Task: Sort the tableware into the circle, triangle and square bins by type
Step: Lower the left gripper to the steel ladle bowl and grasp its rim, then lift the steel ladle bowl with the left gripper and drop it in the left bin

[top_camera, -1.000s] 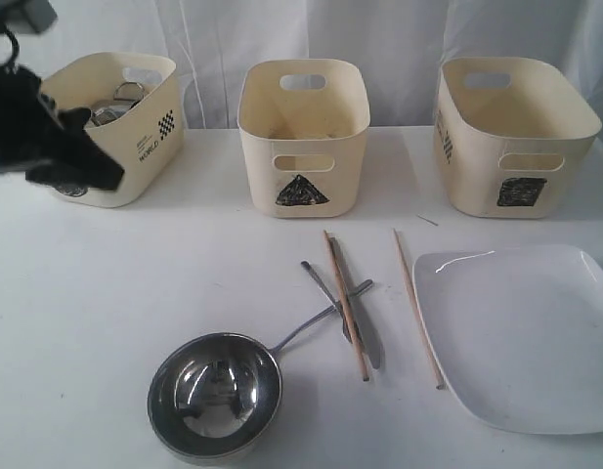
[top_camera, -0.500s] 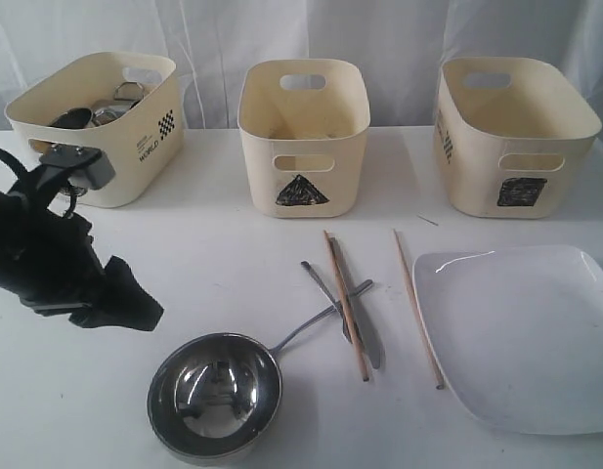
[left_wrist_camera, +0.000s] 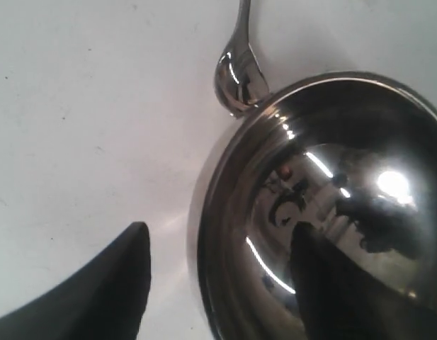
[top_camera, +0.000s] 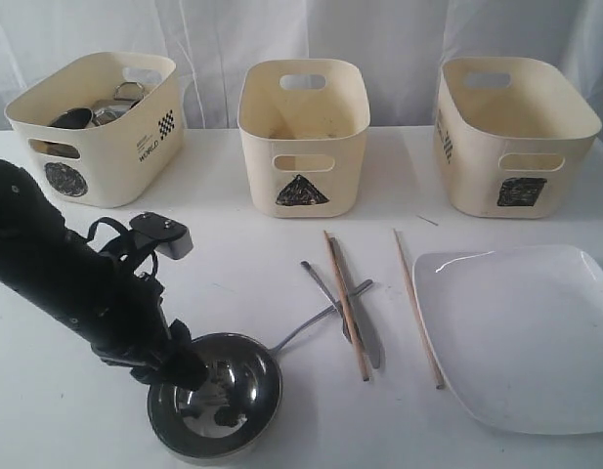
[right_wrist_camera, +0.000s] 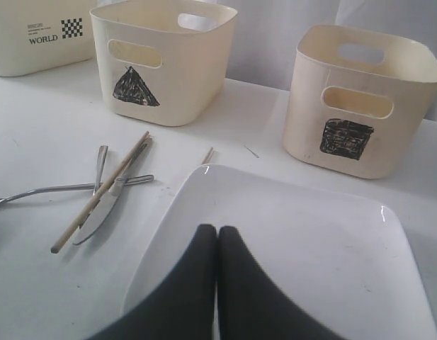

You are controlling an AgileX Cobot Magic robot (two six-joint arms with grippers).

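White tabletop [top_camera: 233, 254] in front, pale curtain [top_camera: 399, 39] in soft folds behind

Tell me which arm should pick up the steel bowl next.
Left. The left gripper, open, straddles the rim of the steel bowl; the right gripper sits shut over the white plate.

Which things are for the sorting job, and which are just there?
For the job: shiny steel bowl, steel cutlery, thin wooden chopsticks, white square plate, steel handled mugs, cream plastic circle bin, triangle bin, square bin.
Just there: white curtain, white table.
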